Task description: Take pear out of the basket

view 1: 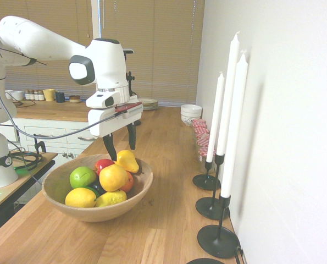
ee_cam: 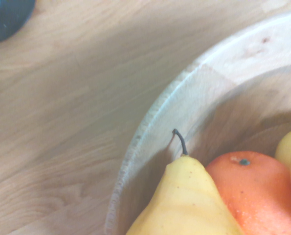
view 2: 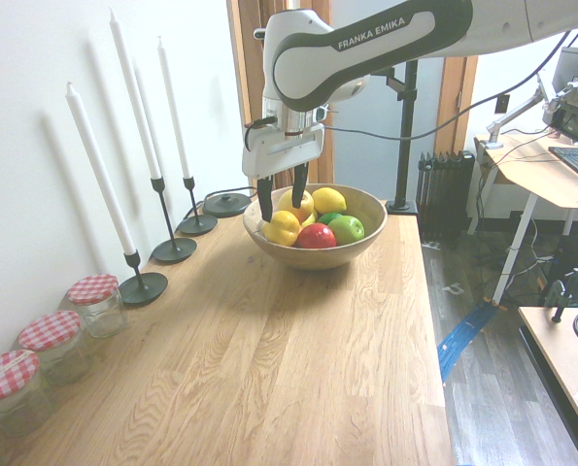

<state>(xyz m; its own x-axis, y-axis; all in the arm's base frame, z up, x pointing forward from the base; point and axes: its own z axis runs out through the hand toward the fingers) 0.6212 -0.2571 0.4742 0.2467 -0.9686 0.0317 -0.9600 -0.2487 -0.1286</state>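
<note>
Pear (view 1: 127, 161) lies at the far edge of the fruit pile in the basket (view 1: 59, 199), its narrow top pointing toward the rim on the wall side; the wrist view shows its yellow neck (ee_cam: 184, 196) and small dark stem close against the inner wall of the wooden bowl (ee_cam: 150, 132). Directly above it hangs the gripper (view 1: 121, 147), pointing straight down with its two dark fingers spread wide, one on each side of the fruit and not touching it. From the second exterior view the gripper (view 2: 281, 194) stands just over the back of the basket (view 2: 366, 238), fingers apart, with nothing between them.

Beside the pear sit a round yellow-orange fruit (view 1: 113, 177), a red apple (view 1: 102, 164), a green apple (view 1: 82, 176) and two lemons (view 1: 81, 198) at the near side. The basket rests on a wooden countertop (view 1: 163, 220). Tall white candles (view 1: 229, 104) in black holders stand along the wall, well apart from the basket, and jars with red checked lids (view 2: 92, 291) line the counter in the second exterior view.
</note>
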